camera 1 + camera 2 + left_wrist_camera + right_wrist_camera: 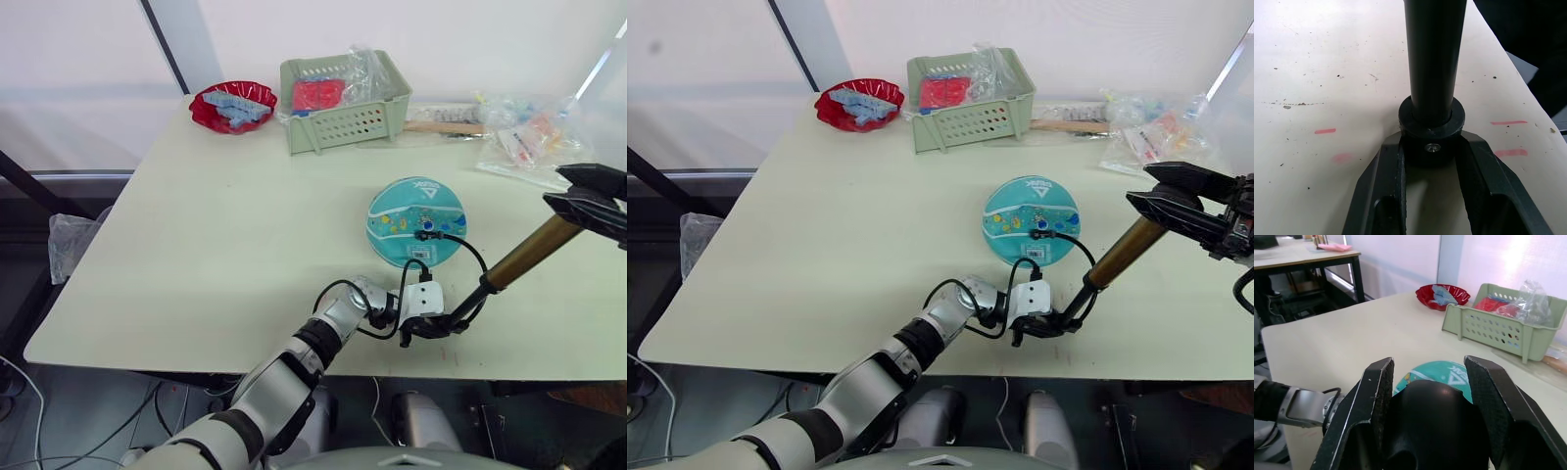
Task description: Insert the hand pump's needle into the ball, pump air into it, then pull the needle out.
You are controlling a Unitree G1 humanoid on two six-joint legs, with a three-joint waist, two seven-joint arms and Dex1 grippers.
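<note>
Two grips: both arms are on the hand pump (524, 253), which slants up from the near worktop edge toward the right.
Left gripper (427, 318): fingers closed on the pump's black lower cap, down against the worktop (196, 235).
Ball (415, 221): teal, resting on the worktop just beyond the left gripper, right of centre.
Needle (424, 234): black fitting sits on the ball's near face, apparently seated; the pin itself is too small to see. Thin hose (470, 257) loops from it back to the pump base.
Right gripper (588, 201): fingers clamped around the black T-handle at the pump's upper end.
Step in hand: pumping, by my reading.
Doing it well: drive the handle straight along the cylinder's axis, base held pinned, hose kept slack so the needle isn't levered out and the ball doesn't roll.
Surface: pale worktop, speckled, with short red marks near the edge.
Far side: red bowl (233, 106) at left, then green basket (343, 103), then clear bags (534, 137) at right.
Room: second table with black legs and pale curtained walls, in the right wrist view.
</note>
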